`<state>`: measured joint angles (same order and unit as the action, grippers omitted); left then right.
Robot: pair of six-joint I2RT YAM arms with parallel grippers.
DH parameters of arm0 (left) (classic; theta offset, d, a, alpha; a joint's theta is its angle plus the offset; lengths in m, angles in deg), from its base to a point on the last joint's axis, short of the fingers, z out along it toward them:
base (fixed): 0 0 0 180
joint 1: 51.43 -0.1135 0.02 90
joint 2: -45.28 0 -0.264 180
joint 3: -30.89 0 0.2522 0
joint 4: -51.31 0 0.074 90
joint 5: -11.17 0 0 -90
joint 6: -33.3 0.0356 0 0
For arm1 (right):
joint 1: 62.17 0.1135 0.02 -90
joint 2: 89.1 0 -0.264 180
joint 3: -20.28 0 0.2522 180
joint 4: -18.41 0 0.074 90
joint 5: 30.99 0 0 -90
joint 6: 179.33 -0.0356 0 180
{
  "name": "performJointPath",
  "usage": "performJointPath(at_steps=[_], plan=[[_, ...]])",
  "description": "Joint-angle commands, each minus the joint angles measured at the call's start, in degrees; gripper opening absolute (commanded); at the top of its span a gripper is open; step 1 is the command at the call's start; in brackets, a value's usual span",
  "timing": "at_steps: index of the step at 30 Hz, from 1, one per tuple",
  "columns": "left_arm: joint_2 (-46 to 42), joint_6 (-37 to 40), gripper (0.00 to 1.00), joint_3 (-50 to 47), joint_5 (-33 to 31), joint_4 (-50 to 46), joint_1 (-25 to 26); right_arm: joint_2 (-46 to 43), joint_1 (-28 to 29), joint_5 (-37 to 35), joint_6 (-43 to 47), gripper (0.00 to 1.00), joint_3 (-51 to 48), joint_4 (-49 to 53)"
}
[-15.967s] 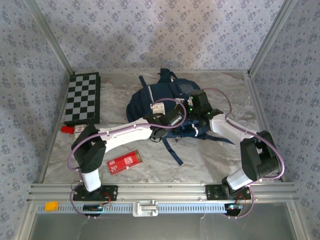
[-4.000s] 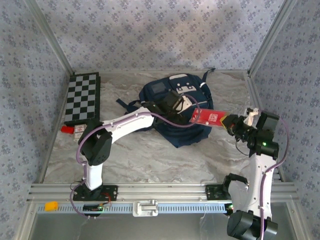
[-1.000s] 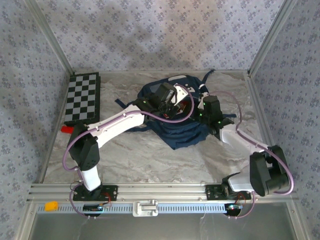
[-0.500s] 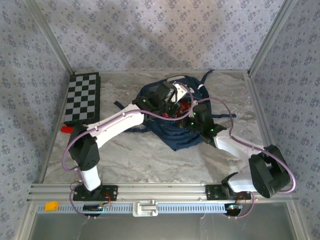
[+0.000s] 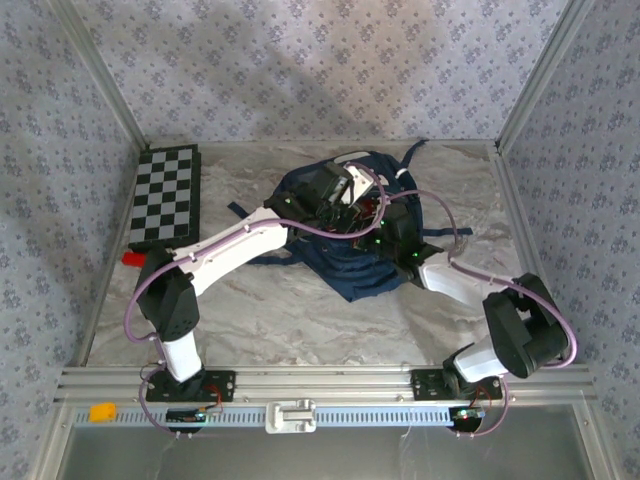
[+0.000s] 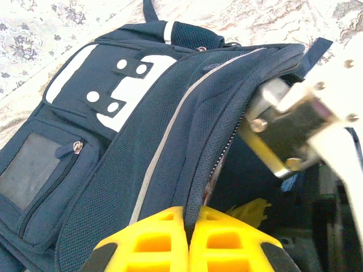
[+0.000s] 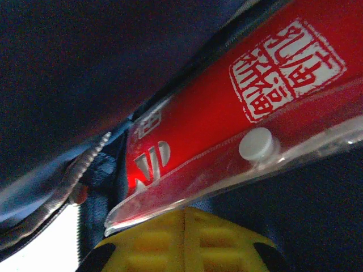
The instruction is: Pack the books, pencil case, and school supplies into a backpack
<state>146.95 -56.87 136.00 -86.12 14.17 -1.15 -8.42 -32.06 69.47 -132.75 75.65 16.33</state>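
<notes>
The navy backpack [image 5: 350, 262] lies mid-table with its opening held up. My left gripper [image 5: 345, 203] is shut on the zipper rim of the backpack [image 6: 113, 141]; in the left wrist view the yellow fingertips of the left gripper [image 6: 188, 218] pinch that dark edge. My right gripper [image 5: 380, 224] reaches into the opening from the right. The red pencil case [image 7: 227, 107] with white print lies inside, its clear flap resting across the tips of my right gripper [image 7: 187, 215], whose fingers are shut together. A sliver of the pencil case [image 5: 369, 211] shows from above. The books are hidden.
A chequered board [image 5: 165, 195] lies at the far left, with a tiny red block [image 5: 133, 258] below it. Dark straps [image 5: 243, 210] trail left of the backpack. A small orange object [image 5: 101, 411] sits on the front rail. Patterned walls close in three sides.
My right gripper has moved left, further into the backpack's opening, where the pencil case now lies. The left gripper has kept its hold on the rim without moving.
</notes>
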Motion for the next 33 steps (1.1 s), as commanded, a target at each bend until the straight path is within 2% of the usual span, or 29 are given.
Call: performJointPath(at_steps=[1, 5, 9, 12, 15, 19, 22, 26, 29, 33], plan=[[-1.21, -2.69, 0.0, 3.48, 1.02, 0.33, -0.21, -9.22, -1.49, -0.06, 3.02, 0.1, -1.9, 5.32], [-1.55, -4.9, 0.02, 2.81, 3.4, -1.02, -0.43, -21.31, -5.31, -2.21, 3.95, 0.19, -3.14, 21.41], [-3.26, -7.72, 0.24, 1.2, 5.77, -2.86, -0.66, -29.6, -12.79, 0.96, 5.01, 0.24, -2.72, 35.52], [-7.37, -11.86, 0.39, -2.7, 10.41, -1.4, -2.12, -33.07, -18.25, 5.24, 5.1, 0.29, -2.88, 40.36], [-11.91, -17.45, 0.48, -8.41, 14.41, 2.23, -4.84, -31.64, -20.92, 9.85, 4.11, 0.32, -2.41, 40.83], [-15.34, -26.2, 0.56, -14.05, 18.05, 4.29, -11.0, -26.95, -17.88, 13.69, 3.08, 0.35, -0.91, 37.06], [-15.59, -33.22, 0.61, -17.81, 20.82, 6.7, -16.0, -22.82, -12.64, 10.64, 2.95, 0.37, 2.61, 37.37], [-11.79, -41.87, 0.65, -19.98, 26.26, 10.57, -21.22, -17.2, -6.02, 6.97, 2.72, 0.41, 6.18, 36.24], [-7.62, -45.82, 0.66, -19.2, 30.08, 13.99, -22.92, -13.41, -3.85, 6.53, 0.98, 0.42, 6.79, 33.63], [-2.72, -48.71, 0.68, -16.96, 31.5, 16.2, -23.21, -9.86, -1.95, 4.39, 0.24, 0.44, 7.55, 31.44]])
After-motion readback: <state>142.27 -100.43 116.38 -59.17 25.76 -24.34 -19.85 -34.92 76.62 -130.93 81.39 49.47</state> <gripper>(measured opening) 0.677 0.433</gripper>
